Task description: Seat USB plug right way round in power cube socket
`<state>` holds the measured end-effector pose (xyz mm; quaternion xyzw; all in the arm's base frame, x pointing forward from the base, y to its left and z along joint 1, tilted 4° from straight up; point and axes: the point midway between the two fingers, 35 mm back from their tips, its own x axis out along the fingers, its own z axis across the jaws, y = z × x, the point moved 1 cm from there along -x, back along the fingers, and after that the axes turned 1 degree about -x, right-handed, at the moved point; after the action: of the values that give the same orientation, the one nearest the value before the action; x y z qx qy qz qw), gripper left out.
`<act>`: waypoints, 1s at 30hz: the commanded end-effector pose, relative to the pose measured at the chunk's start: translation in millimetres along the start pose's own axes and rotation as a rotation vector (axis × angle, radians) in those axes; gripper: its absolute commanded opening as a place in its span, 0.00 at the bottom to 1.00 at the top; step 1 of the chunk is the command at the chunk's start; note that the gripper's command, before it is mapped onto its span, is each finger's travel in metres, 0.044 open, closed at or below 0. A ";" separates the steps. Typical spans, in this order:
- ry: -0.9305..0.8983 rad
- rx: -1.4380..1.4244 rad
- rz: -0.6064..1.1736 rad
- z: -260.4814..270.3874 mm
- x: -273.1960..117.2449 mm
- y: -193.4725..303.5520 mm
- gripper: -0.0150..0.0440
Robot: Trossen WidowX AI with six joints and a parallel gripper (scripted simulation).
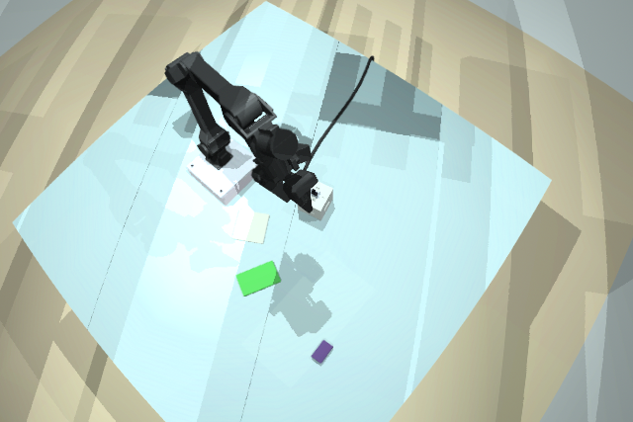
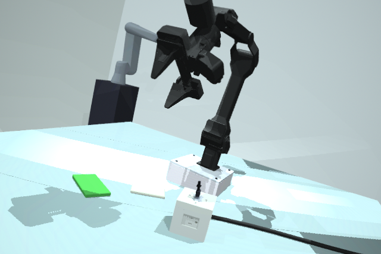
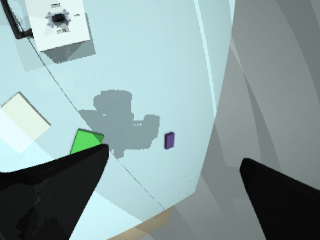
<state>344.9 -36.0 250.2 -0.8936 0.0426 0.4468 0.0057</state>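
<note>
The white power cube (image 1: pixel 320 207) (image 2: pixel 191 214) (image 3: pixel 47 35) stands on the table, partly hidden under the arm in the top view. The small black USB plug (image 2: pixel 198 188) (image 3: pixel 59 18) stands upright in the socket on the cube's top; how deep it sits and which way round it is cannot be told. My gripper (image 2: pixel 159 93) (image 3: pixel 177 159) is open and empty, high above the table. Its fingers point down at a slant in the exterior view. In the wrist view the cube is at the upper left, away from both fingertips.
A black cable (image 1: pixel 339 113) (image 2: pixel 277 231) runs from the cube across the table. A cream pad (image 1: pixel 259 227) (image 2: pixel 147 191) (image 3: pixel 25 120), a green block (image 1: pixel 258 278) (image 2: pixel 91 185) (image 3: pixel 86 141) and a small purple block (image 1: pixel 321 352) (image 3: pixel 169 140) lie on the table.
</note>
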 end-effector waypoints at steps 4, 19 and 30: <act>-0.482 -0.179 -0.160 68.5 65.5 -84.9 1.00; -0.639 -0.240 -0.186 102.2 71.5 -107.8 1.00; -0.639 -0.240 -0.186 107.0 78.0 -108.7 1.00</act>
<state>316.1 71.0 125.3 -0.7052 -0.0949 0.7009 -0.0486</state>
